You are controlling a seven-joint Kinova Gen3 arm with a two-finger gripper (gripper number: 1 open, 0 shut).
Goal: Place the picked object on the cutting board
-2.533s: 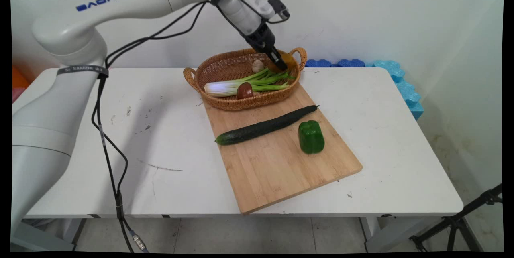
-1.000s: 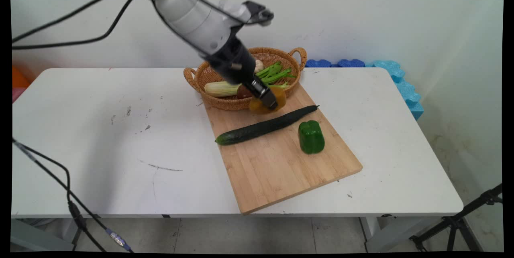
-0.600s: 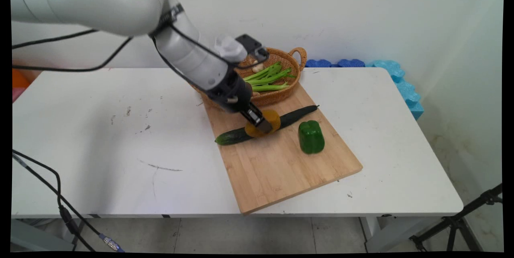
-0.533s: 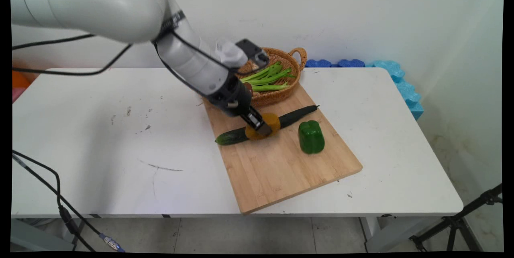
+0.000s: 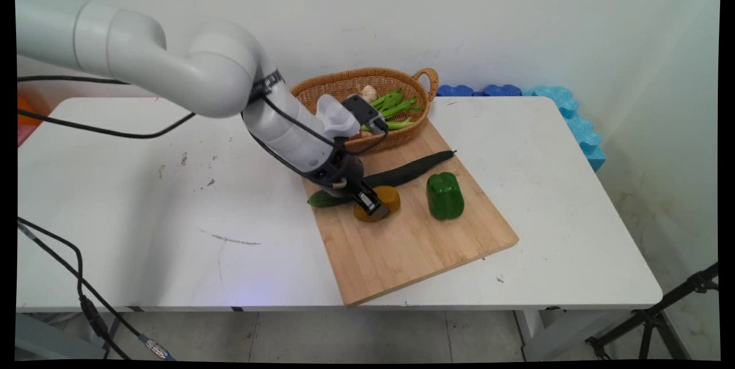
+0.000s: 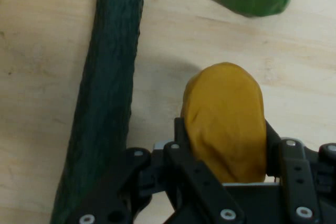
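Arm angled down, tool (image 5: 373, 206) clamping potato (image 6: 226, 119) over cutting board (image 5: 402, 243).

— Where do you have the gripper (image 5: 374, 209)?
— I've got it low over the cutting board (image 5: 413, 248), closed round a potato (image 5: 383, 201) that sits just in front of the cucumber (image 5: 402, 173) — the two look close, whether touching I can't tell.
— And the pepper (image 5: 445, 195)?
— To the potato's right, apart from it, also on the board.
— Behind all that?
— I see a basket (image 5: 376, 78) on the board's far end, near the wall, with greens (image 5: 396, 106) and a garlic bulb (image 5: 368, 93) in it. The board lies on the table (image 5: 172, 197), right of centre.
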